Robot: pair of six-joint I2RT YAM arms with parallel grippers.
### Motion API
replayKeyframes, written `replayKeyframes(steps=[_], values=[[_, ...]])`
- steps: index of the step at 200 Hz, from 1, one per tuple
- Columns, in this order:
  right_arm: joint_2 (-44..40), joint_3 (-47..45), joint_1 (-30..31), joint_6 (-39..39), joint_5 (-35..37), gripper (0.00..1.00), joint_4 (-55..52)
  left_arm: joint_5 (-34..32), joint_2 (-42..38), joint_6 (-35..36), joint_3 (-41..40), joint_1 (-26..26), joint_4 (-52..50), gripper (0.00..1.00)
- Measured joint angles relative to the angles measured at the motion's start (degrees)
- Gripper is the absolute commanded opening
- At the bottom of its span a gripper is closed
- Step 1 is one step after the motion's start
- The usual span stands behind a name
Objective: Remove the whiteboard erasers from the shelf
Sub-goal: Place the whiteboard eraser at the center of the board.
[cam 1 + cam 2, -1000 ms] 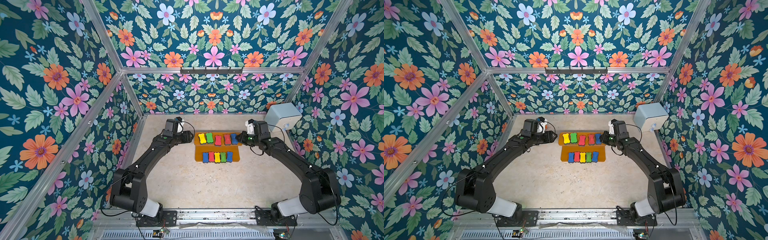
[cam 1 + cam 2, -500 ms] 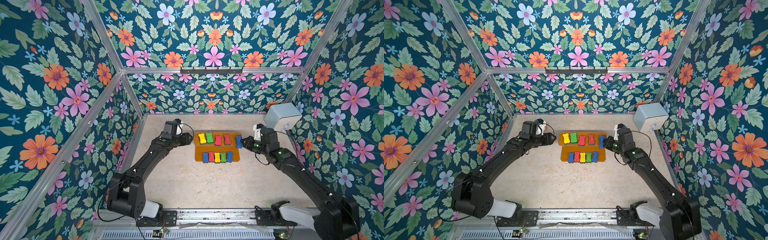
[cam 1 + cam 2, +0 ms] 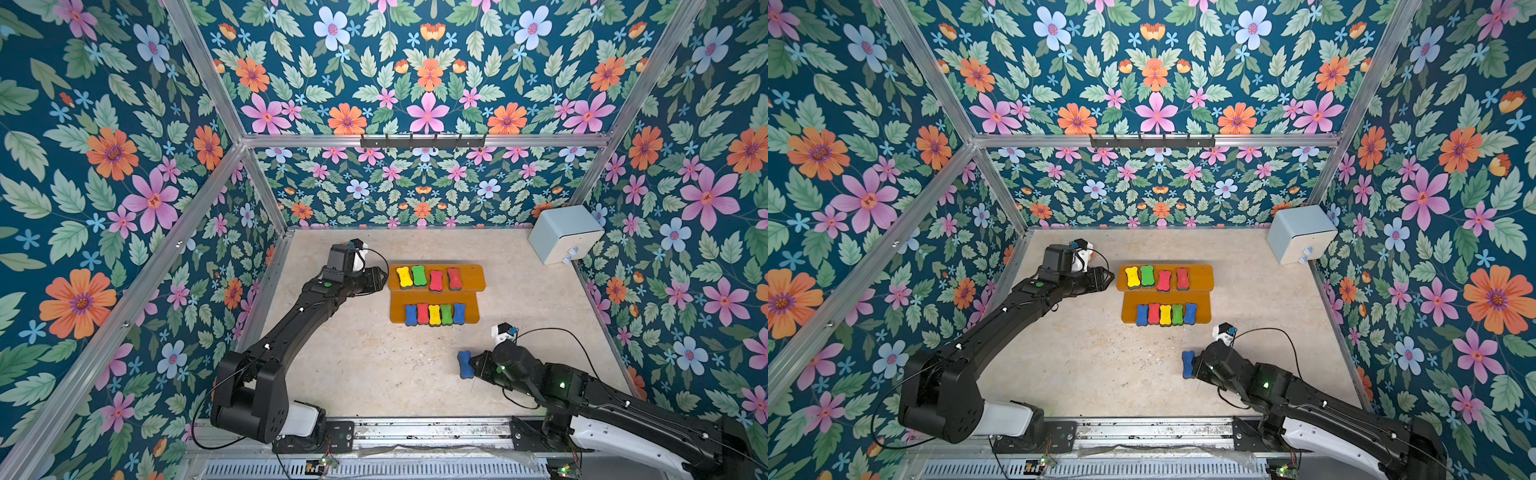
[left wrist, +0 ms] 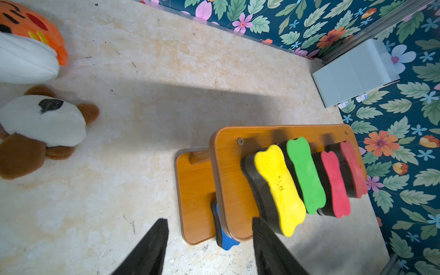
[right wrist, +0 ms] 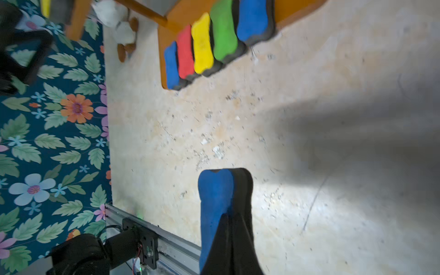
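One blue eraser (image 3: pixel 464 360) is off the shelf (image 3: pixel 473 279), pinched in the right hand (image 3: pixel 473 366) over the near surface (image 3: pixel 374 374). Nine erasers (image 3: pixel 434 314) are left to move: four on top, five below. The left hand (image 4: pixel 209 228) hovers spread and empty at the shelf's left end.

In the left wrist view the upper board of the shelf (image 4: pixel 228 171) covers the lower row, and only one blue eraser (image 4: pixel 227 238) peeks out. The orange plush toy (image 4: pixel 35 26) and the brown-and-white plush dog (image 4: pixel 35 133) run off the picture's edge, as do the fingers of the left gripper (image 4: pixel 209 220). The right wrist view is blurred. There the right gripper (image 5: pixel 226 216) covers part of the held blue eraser (image 5: pixel 214 195), seemingly near one end.
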Motion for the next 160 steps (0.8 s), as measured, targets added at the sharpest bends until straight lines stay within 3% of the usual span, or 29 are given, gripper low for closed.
replayKeyframes(steps=[21, 61, 121, 160], values=[[1.5, -2.8, 5.8, 7.0, 3.2, 0.00, 0.4, 0.0, 0.0, 0.0, -0.1, -0.2, 0.0, 0.61], [2.1, -6.4, 10.7, 15.5, 5.7, 0.00, 0.5, 0.0, -0.1, -0.2, -0.4, -0.2, 0.1, 0.62], [1.2, -8.5, 14.7, 21.5, 6.4, 0.00, -0.5, -0.1, 0.9, 0.0, -0.3, -0.2, 0.1, 0.61], [0.5, -9.0, 14.8, 21.5, 6.4, 0.00, -1.8, -0.5, 1.0, 0.1, -0.2, -0.2, 0.2, 0.61]])
